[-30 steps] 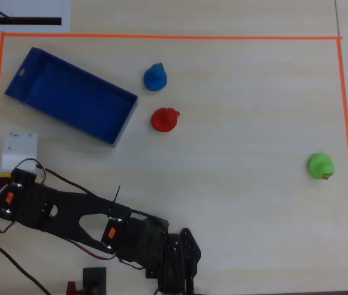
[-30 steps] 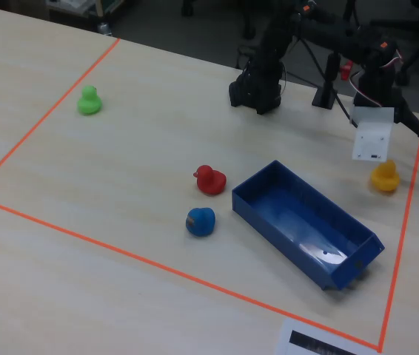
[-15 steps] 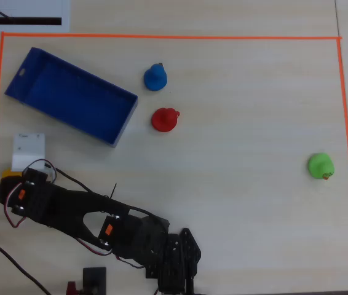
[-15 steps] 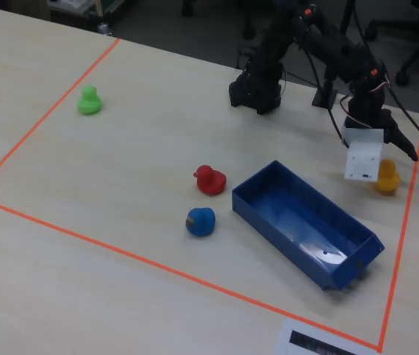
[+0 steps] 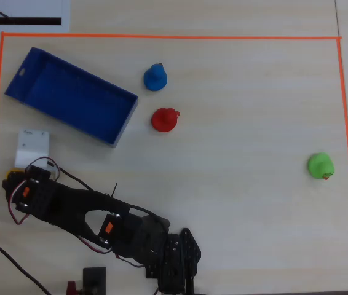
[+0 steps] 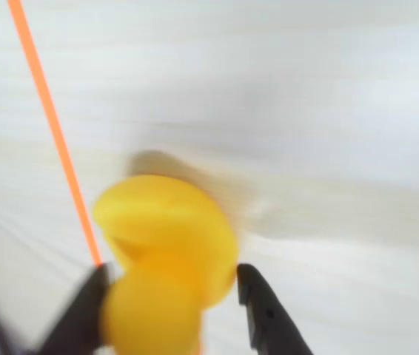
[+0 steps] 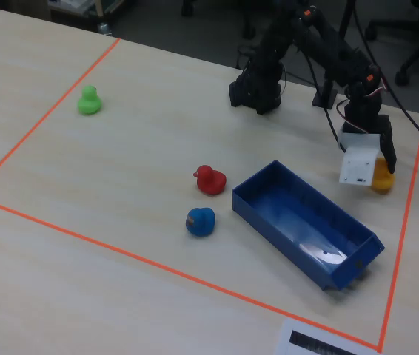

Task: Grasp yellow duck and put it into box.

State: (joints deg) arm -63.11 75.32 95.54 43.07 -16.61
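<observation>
The yellow duck point(image 6: 169, 251) fills the wrist view between my two black fingers; the left one touches it and the right one stands at its side. My gripper point(image 6: 172, 277) is closing on it, close to the orange tape line. In the overhead view only a sliver of the duck point(image 5: 7, 180) shows at the far left under my gripper point(image 5: 14, 175). In the fixed view the duck point(image 7: 383, 180) sits behind the white wrist block, right of the box. The blue box point(image 5: 69, 95) lies above the gripper in the overhead view and is empty; it also shows in the fixed view point(image 7: 298, 214).
A blue duck point(image 5: 155, 77) and a red duck point(image 5: 164, 120) stand just right of the box, and a green duck point(image 5: 320, 166) far right. Orange tape point(image 5: 162, 36) borders the work area. The arm's base point(image 5: 168, 258) is at the bottom edge.
</observation>
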